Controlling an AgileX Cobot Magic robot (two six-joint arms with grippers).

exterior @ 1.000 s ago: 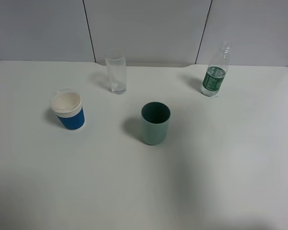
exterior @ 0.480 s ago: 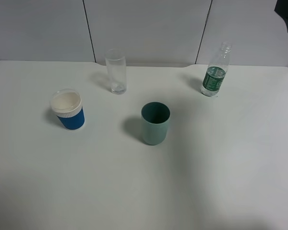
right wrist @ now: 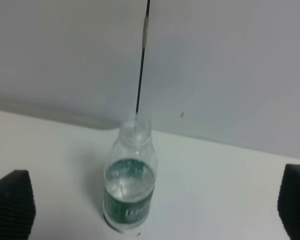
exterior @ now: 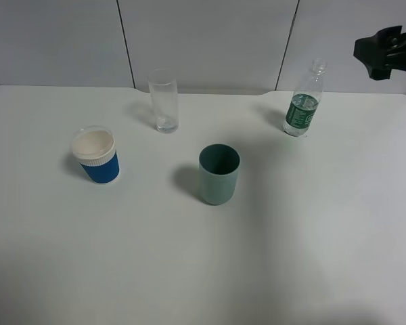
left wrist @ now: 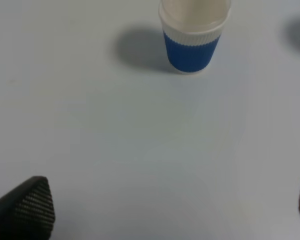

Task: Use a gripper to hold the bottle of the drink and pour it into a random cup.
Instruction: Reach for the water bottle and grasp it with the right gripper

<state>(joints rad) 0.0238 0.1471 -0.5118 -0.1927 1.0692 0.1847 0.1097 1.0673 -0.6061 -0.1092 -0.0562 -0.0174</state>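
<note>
An uncapped bottle [exterior: 302, 108] with a green label stands upright on the white table [exterior: 189, 271], behind and to the right of the teal cup [exterior: 218, 176] and well apart from it, near the far edge. It is partly filled with clear liquid. The right gripper [exterior: 377, 54] hangs in the air farther right of the cup than the bottle and higher than the bottle's mouth, touching nothing. Its wrist camera shows the jaws spread wide, with the bottle framed between the two ribbed black fingertips [right wrist: 10, 205] at a distance. The cup sits upright at mid-table, its mouth open to the camera.

A blue ribbed paper cup [exterior: 96, 157] with a white rim stands to the left of the cup, well apart from it. A tall clear glass [exterior: 164, 101] stands behind the cup and a little to its left. The left gripper [left wrist: 165, 207], out of the overhead view, hovers above bare tabletop with its jaws also spread and holding nothing, the paper cup ahead of it.
</note>
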